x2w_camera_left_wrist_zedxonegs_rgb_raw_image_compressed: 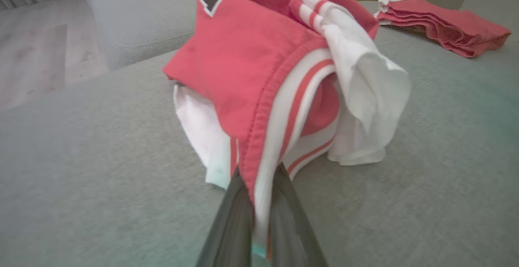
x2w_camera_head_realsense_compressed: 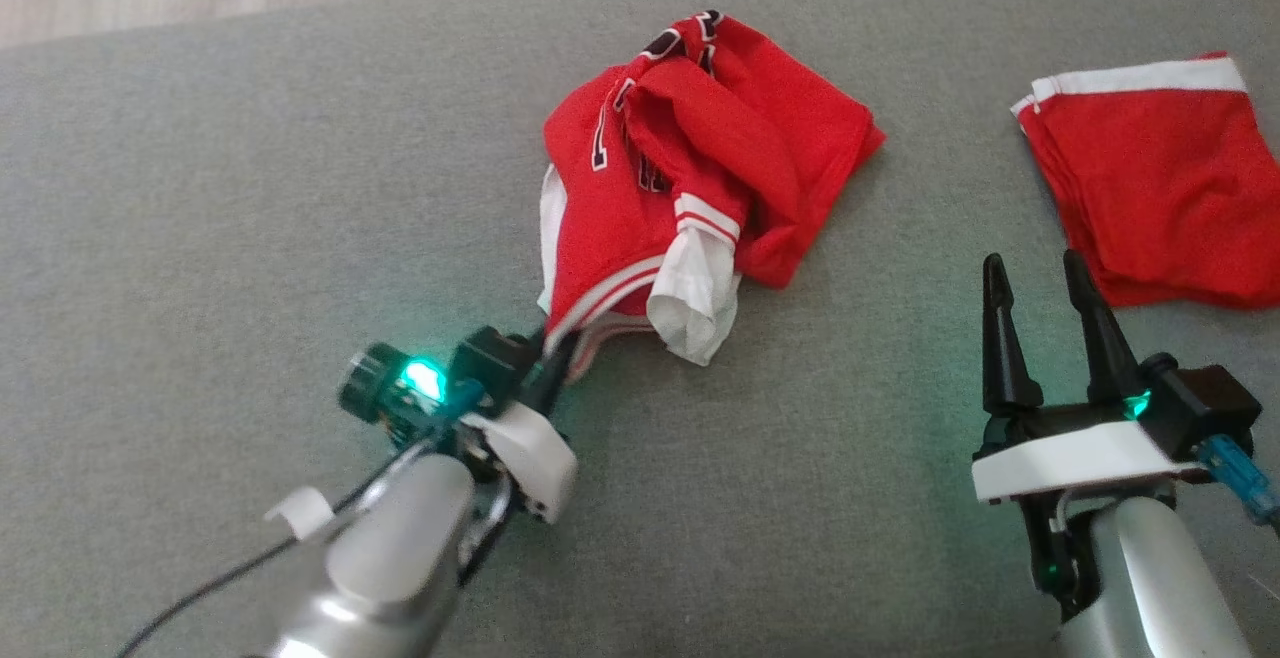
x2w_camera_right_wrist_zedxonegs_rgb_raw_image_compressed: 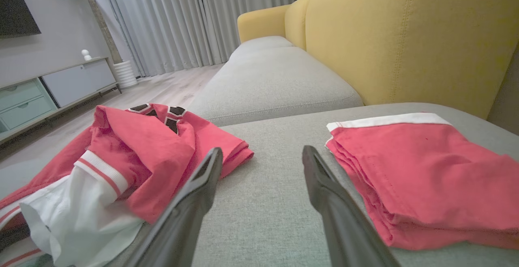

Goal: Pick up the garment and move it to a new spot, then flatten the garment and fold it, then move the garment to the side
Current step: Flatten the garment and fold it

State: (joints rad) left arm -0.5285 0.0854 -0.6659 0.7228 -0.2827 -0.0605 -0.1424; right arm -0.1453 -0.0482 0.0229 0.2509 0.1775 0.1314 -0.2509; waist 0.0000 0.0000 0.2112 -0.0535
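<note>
Head view has my left gripper (x2w_camera_head_realsense_compressed: pixel 553 358) clamped on the striped neckline (x2w_camera_head_realsense_compressed: pixel 600 303) of the garment (x2w_camera_head_realsense_compressed: pixel 700 158), at its near corner. The left wrist view shows the neckline edge pinched between both fingers (x2w_camera_left_wrist_zedxonegs_rgb_raw_image_compressed: pixel 231 226), so the hold is on a thin band, not on the bulk. My right gripper (x2w_camera_head_realsense_compressed: pixel 1035 273) stands spread and holds nothing, over bare cushion (x2w_camera_head_realsense_compressed: pixel 250 188) between the garment and a folded red pile (x2w_camera_head_realsense_compressed: pixel 1150 188) to the right.

The garment lies crumpled mid-cushion, well apart from the pile. The step, as I judge it, is the lift to a new spot. To do it well I'd raise slowly and straight up so the neckline doesn't slide out of the pinch. I'd let the cloth unroll and hang free before carrying it sideways, clear of the pile. A one-corner hold may let layers trail and drag; my right gripper could take the neckline further along.

Its long axis runs diagonally, from the neckline at my left gripper away and to the right; the neckline faces me, the lettering (x2w_camera_head_realsense_compressed: pixel 680 38) points away
</note>
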